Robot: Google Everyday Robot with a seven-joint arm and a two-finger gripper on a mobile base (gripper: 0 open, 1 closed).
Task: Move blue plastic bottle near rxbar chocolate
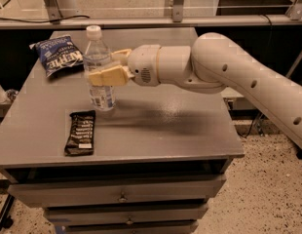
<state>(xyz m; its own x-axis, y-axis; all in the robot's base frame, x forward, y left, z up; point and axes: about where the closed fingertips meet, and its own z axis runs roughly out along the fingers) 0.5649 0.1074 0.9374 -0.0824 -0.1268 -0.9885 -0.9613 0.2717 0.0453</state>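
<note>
The blue plastic bottle point(99, 67) is clear with a white cap and a blue-and-white label. It stands upright, its base at or just above the grey table top point(165, 126). My gripper point(109, 67) reaches in from the right and is shut on the bottle's middle, one pale finger point(108, 76) in front and one behind. The rxbar chocolate point(81, 132) is a flat dark wrapper with white lettering. It lies near the table's front left edge, just below and left of the bottle's base.
A blue chip bag point(57, 55) lies at the table's back left corner. My white arm point(229, 77) spans the right half of the table. Drawers point(122, 196) sit under the table top. A rail point(141, 21) runs behind the table.
</note>
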